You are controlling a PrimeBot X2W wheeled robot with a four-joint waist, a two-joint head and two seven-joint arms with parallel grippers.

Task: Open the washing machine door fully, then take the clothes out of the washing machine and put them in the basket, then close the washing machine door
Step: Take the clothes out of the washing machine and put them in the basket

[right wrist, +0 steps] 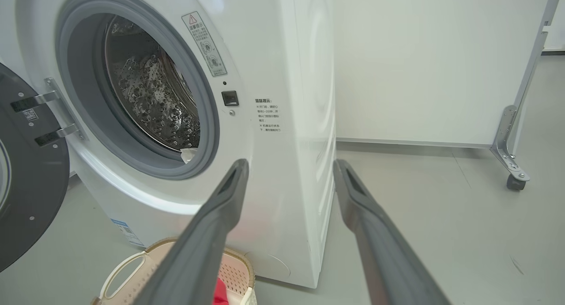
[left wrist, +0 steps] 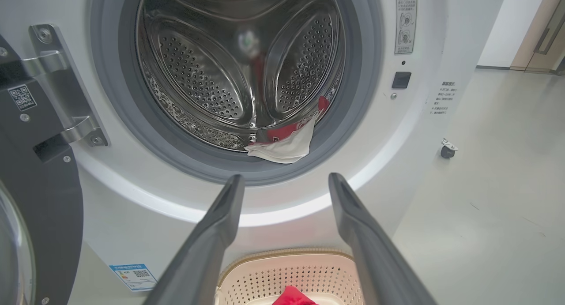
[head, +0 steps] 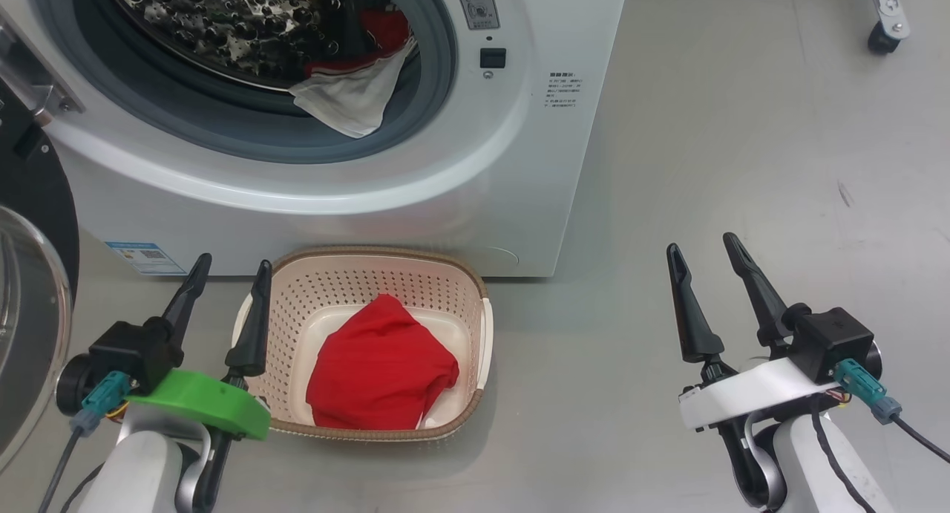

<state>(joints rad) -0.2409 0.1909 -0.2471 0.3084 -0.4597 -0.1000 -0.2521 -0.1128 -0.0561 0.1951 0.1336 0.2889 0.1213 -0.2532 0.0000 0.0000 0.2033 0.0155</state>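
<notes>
Though wrist-cropped, red garment (head: 378, 368) (overhead: whole)

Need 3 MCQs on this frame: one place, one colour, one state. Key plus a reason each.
1. Where is the basket?
A. On the floor before the washing machine
B. Inside the washer
C. On top of the washer

2. What colour is the garment in the basket?
A. White
B. Red
C. Blue

3. How does the door stand?
A. Shut
B. Swung open
C. Taken off its hinge

Key:
1 A, the head view shows it on the floor just below the washer's front.
2 B, a red heap lies in its bottom.
3 B, the drum is exposed and the door hangs aside at the left.
</notes>
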